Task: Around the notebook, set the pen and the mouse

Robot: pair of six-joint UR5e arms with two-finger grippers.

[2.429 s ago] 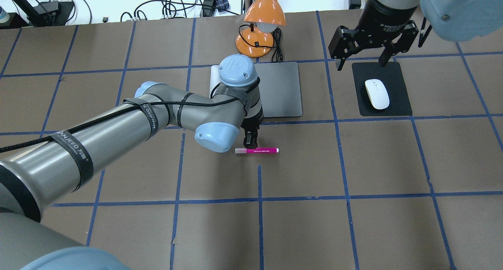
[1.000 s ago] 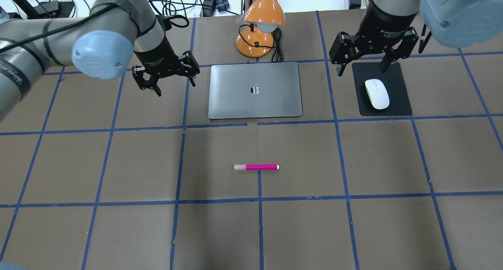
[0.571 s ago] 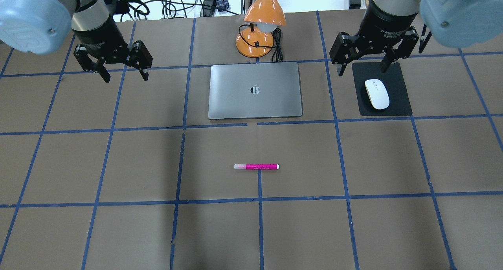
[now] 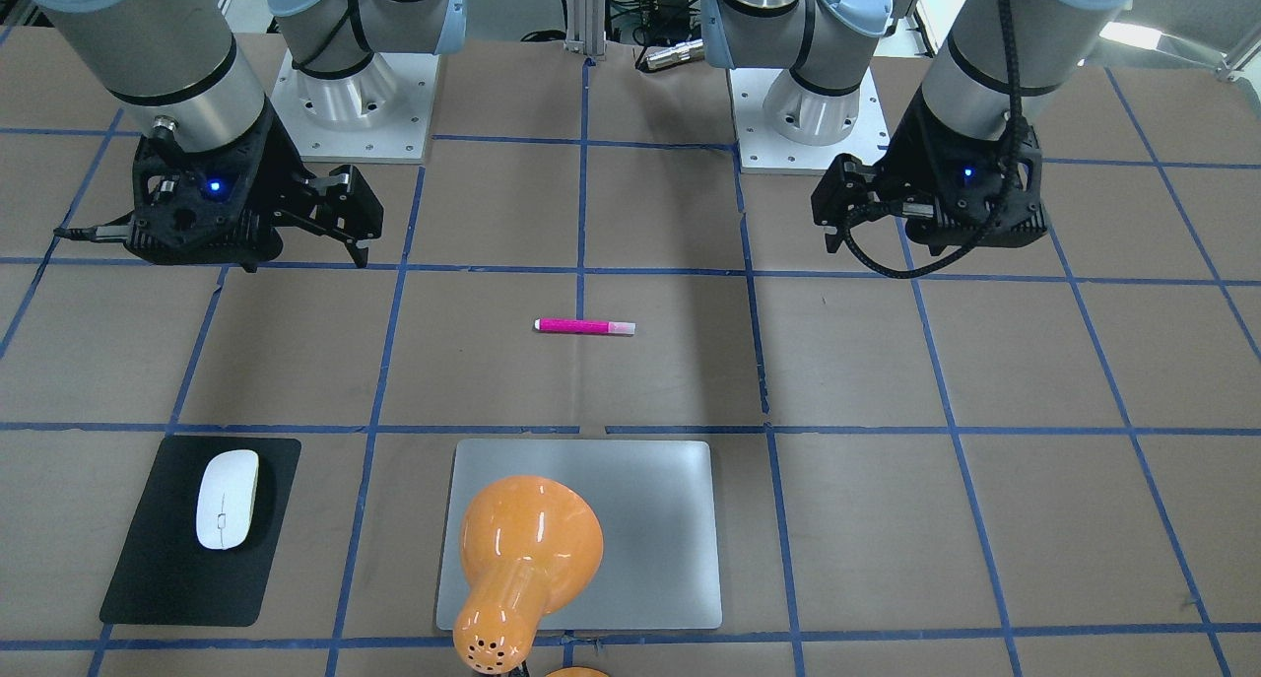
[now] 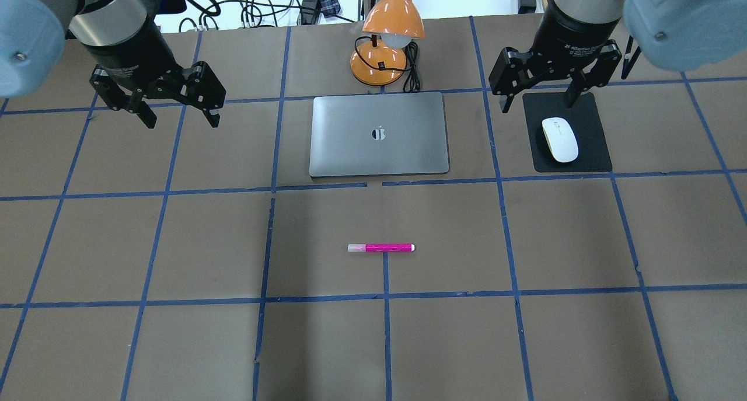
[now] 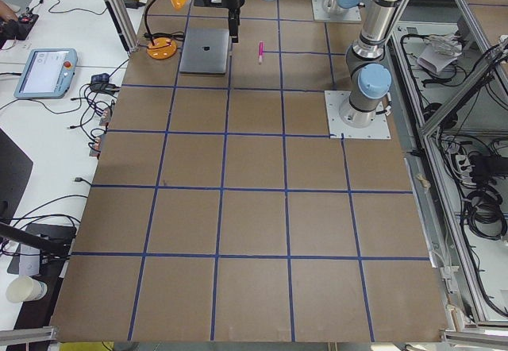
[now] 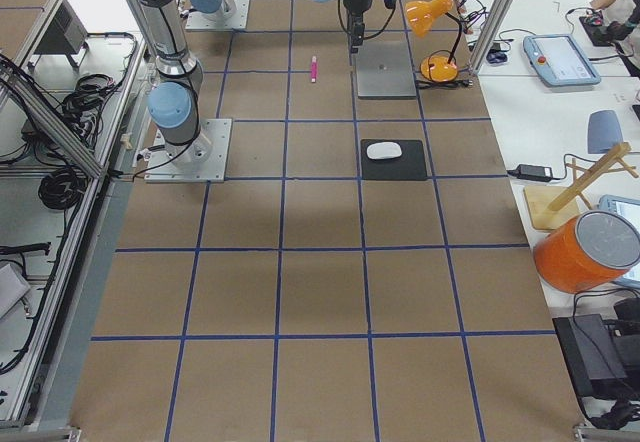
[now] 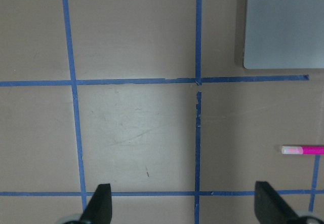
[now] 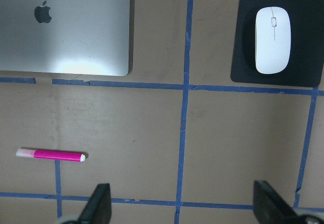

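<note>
I am holding my left pincer and right pincer released, empty, raised. The mouse is lying below and ahead of the right pincer, beside the notebook. The pen is lying low between both pincers, long axis running pincer to pincer.

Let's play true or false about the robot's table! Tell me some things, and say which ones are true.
1. The pen lies on top of the notebook. False: it lies on the table, apart from the notebook.
2. The mouse sits on the black mat. True.
3. The left gripper holds the pen. False: it is open and empty.
4. The orange lamp stands next to the notebook. True.
</note>
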